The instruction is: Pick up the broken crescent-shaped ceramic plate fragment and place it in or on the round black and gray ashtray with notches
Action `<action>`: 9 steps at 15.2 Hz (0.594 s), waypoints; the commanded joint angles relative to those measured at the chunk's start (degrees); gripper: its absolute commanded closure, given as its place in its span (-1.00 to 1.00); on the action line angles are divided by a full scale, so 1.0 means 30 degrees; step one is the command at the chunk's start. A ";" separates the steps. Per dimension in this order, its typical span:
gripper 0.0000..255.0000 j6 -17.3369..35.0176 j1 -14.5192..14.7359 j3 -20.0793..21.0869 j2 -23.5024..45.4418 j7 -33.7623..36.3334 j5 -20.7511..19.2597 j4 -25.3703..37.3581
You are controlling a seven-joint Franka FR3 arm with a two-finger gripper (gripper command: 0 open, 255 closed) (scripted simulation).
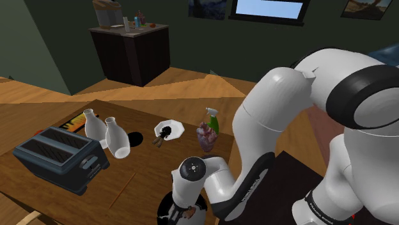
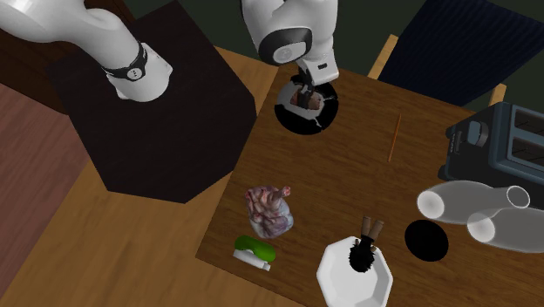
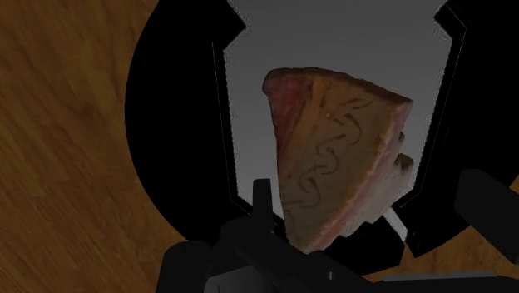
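Wrist view: gripper (image 3: 370, 196) hovers, fingers (image 3: 262, 200) apart, over fragment (image 3: 333, 150) in ashtray (image 3: 183, 125).

Dim, even indoor light, white arm (image 1: 281, 108) catches soft highlights from above, wooden surface (image 2: 349, 166) muted, wrist view darkest, bright blue panel (image 1: 268, 7) on back wall.

Tabletop layout, second exterior view: round black and grey notched ashtray (image 2: 301, 128) sits at the wooden table (image 2: 349, 174) edge beside the stand. We see the brown crescent-shaped ceramic plate fragment (image 3: 333, 166) within its rim, under the black two-finger gripper (image 2: 307, 94). Dark slotted toaster (image 2: 501, 139) lies far right, two white bottles (image 2: 453, 202) below it, and the white octagonal plate (image 2: 336, 279) at the bottom.
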 commanded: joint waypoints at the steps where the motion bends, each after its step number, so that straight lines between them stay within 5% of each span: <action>1: -1.00 -0.0762 -0.0697 0.0787 -0.1326 -0.0633 0.0628 -0.0604; 9: -1.00 -0.1122 -0.0947 0.1135 -0.1906 -0.0931 0.0996 -0.0831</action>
